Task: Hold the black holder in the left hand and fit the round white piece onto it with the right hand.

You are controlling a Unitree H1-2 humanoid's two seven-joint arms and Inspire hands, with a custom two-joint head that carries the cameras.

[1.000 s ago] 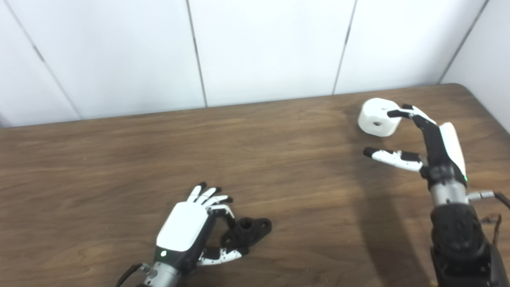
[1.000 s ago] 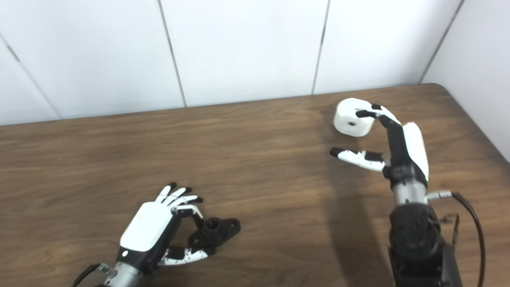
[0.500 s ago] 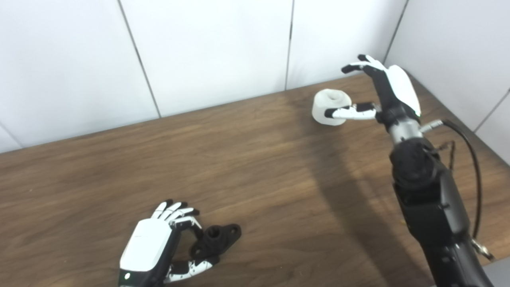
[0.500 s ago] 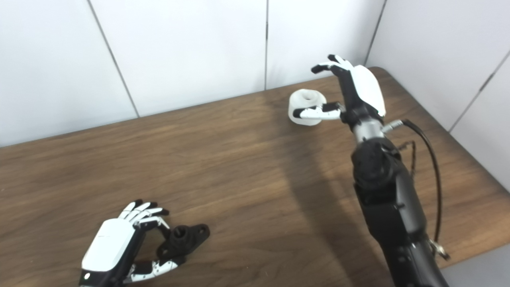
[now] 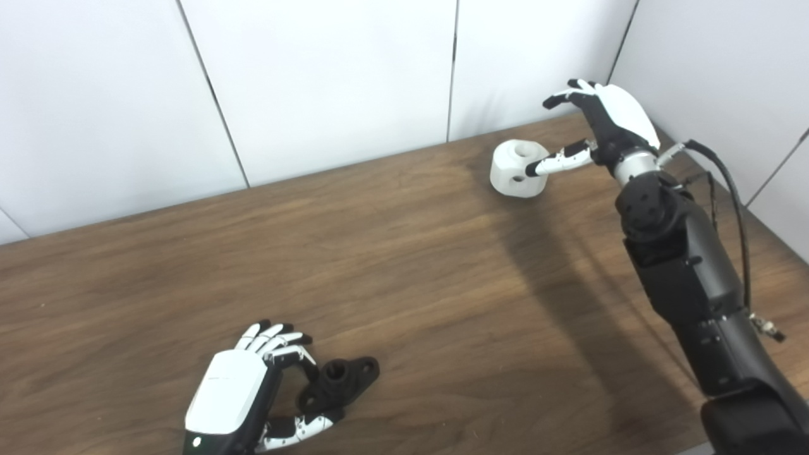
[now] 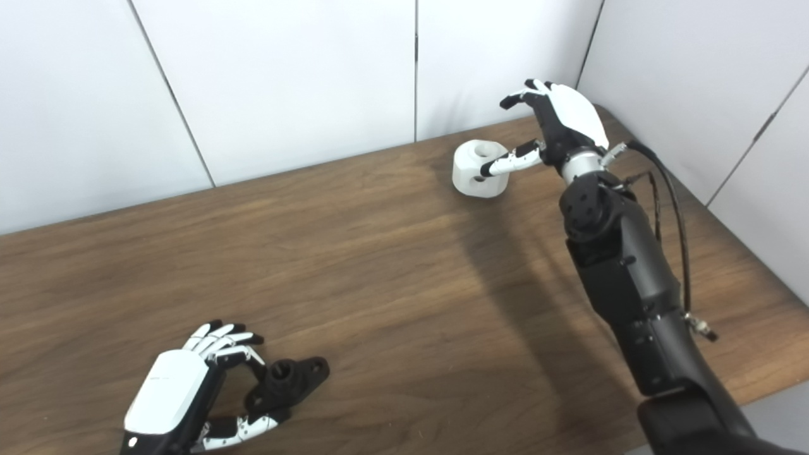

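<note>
The reach for the round white piece (image 5: 517, 169) is under way — it sits on the table (image 5: 404, 265) by the far wall, the unclenched right hand (image 5: 607, 123) just beside it, thumb not yet touching. Well nearer, the left hand (image 5: 243, 395) curls loosely around the black holder (image 5: 341, 379), not lifted. Next, I judge, fingers must close — free tabletop lies between.

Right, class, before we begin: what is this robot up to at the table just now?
A two-handed robot is setting up an assembly on a wooden table. Its left hand lies near the front edge, fingers curled around the black holder, which rests on the wood. Its right hand reaches to the far corner, fingers spread, thumb tip just short of the round white piece, which also sits on the table. Neither part is lifted and they lie far apart, so the fitting has not begun.
</note>
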